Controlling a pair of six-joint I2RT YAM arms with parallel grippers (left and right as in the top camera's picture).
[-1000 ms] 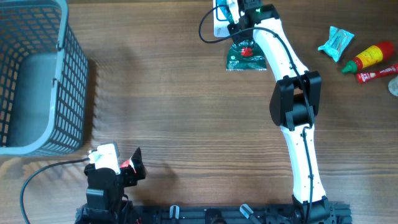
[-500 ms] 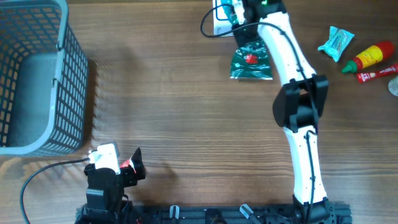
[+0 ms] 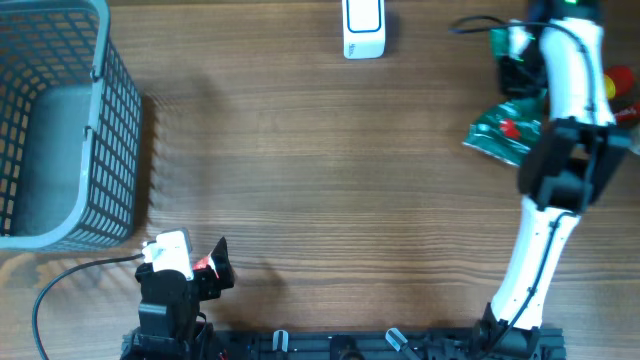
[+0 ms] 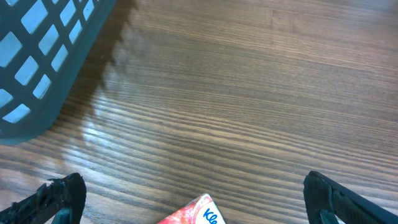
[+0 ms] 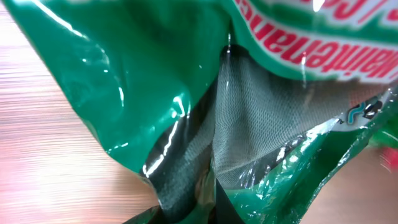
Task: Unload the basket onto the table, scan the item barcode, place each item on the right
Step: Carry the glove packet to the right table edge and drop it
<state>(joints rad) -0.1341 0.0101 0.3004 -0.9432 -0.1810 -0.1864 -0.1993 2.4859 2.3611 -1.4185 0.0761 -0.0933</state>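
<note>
Wood table: basket floor seemingly bare; right gripper clamps green packet; left gripper agape.

**Table**: brown wood-grain top, matte, grain running left to right.

**Lying on it:**
- Basket: grey-blue plastic mesh, at the far-left edge, upright, open side up.
- White scanner unit: at the rear edge, centre, well apart from the basket.
- Red bottle: at the right edge, mostly hidden.
- Black cable: looped at the front left.
- Pink-and-white packet: front left, only a corner visible, possibly resting on the wood.
</note>
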